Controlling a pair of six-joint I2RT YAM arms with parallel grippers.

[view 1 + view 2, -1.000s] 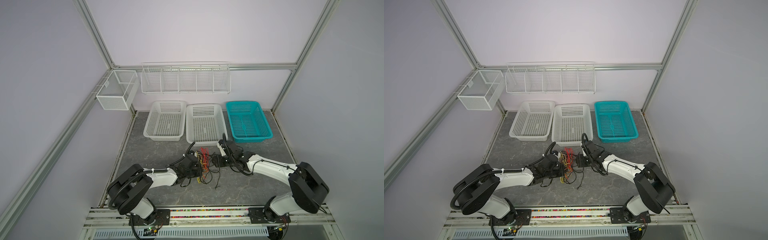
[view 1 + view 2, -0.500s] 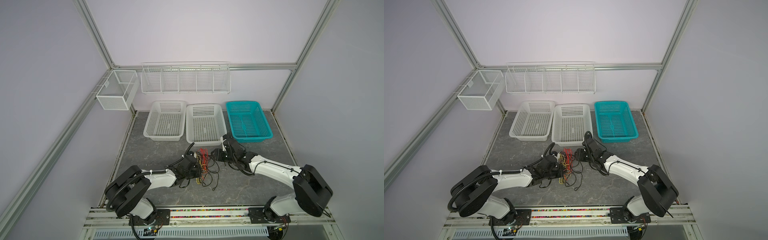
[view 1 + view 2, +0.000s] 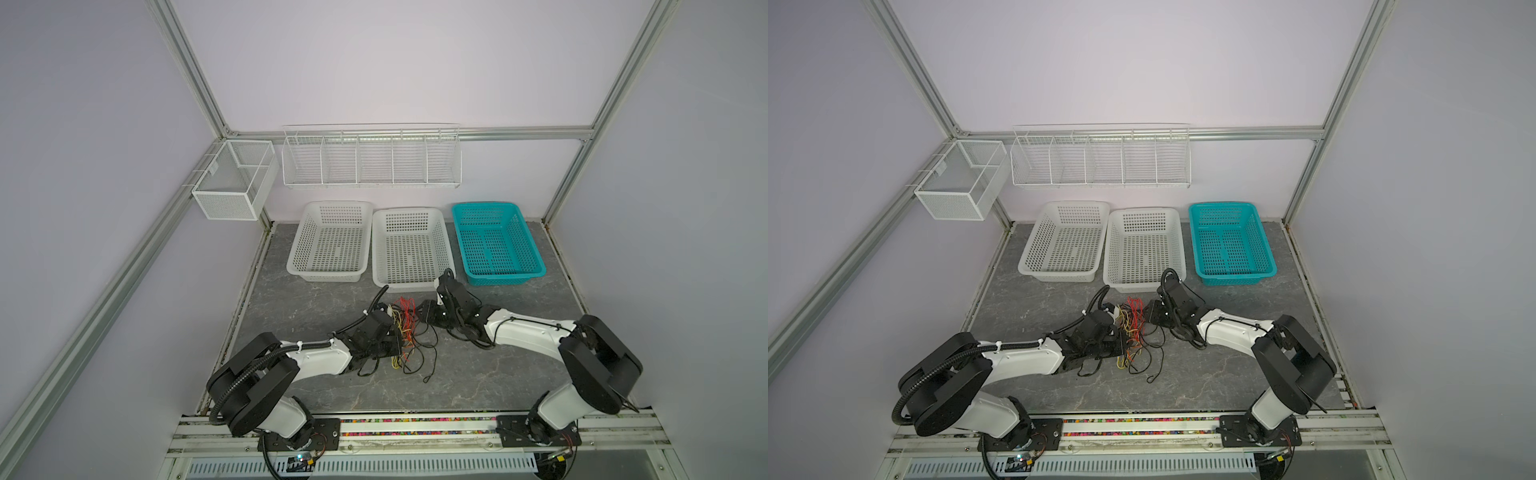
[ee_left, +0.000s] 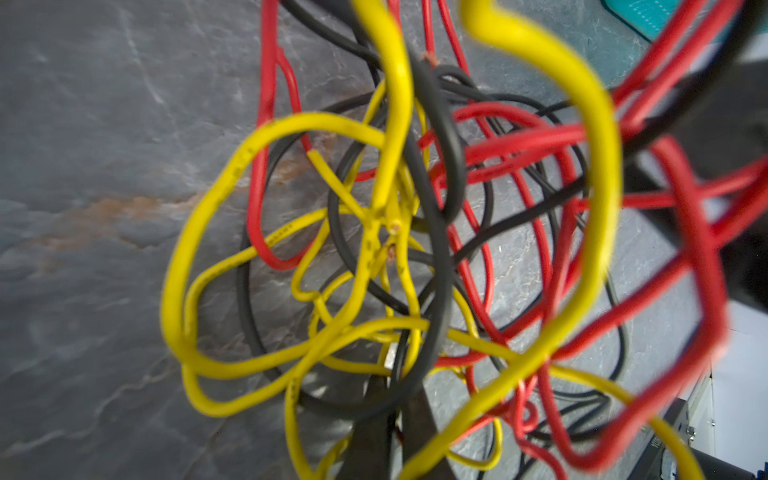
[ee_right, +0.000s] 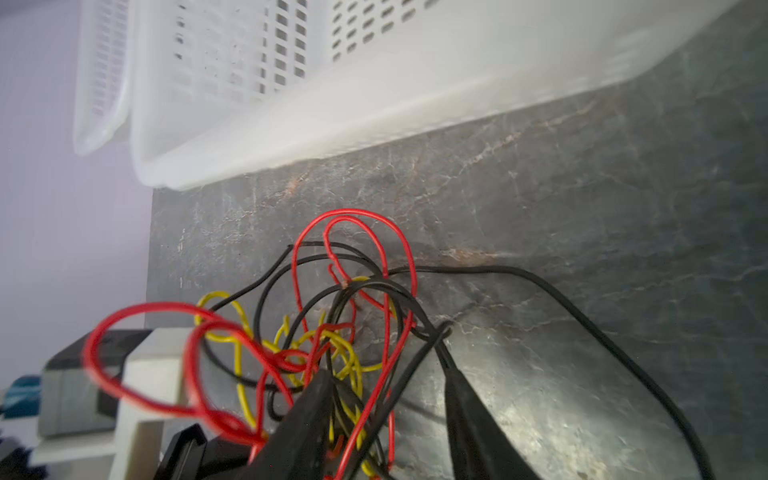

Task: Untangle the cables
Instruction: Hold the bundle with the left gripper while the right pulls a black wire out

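Note:
The cables [image 3: 405,328] [image 3: 1131,328] lie as one tangle of thin black, red and yellow wires on the grey table between my two grippers. My left gripper [image 3: 397,345] [image 3: 1121,345] is at the tangle's left side, and the left wrist view shows its jaws [image 4: 395,395] shut on strands, with loops of the cables [image 4: 291,120] raised close to the camera. My right gripper [image 3: 422,311] [image 3: 1148,313] reaches into the tangle from the right. Its jaws [image 5: 386,372] stand apart, with red, black and yellow strands of the cables [image 5: 357,214] running between them.
Two white baskets [image 3: 328,276] [image 3: 409,284] and a teal basket [image 3: 505,278] stand in a row just behind the tangle. The middle white basket [image 5: 374,104] is close to my right gripper. A wire rack [image 3: 372,158] and a mesh box [image 3: 226,195] hang on the walls.
My right gripper's jaws have narrowed around strands of the tangle. The left gripper has stayed shut and has hardly moved.

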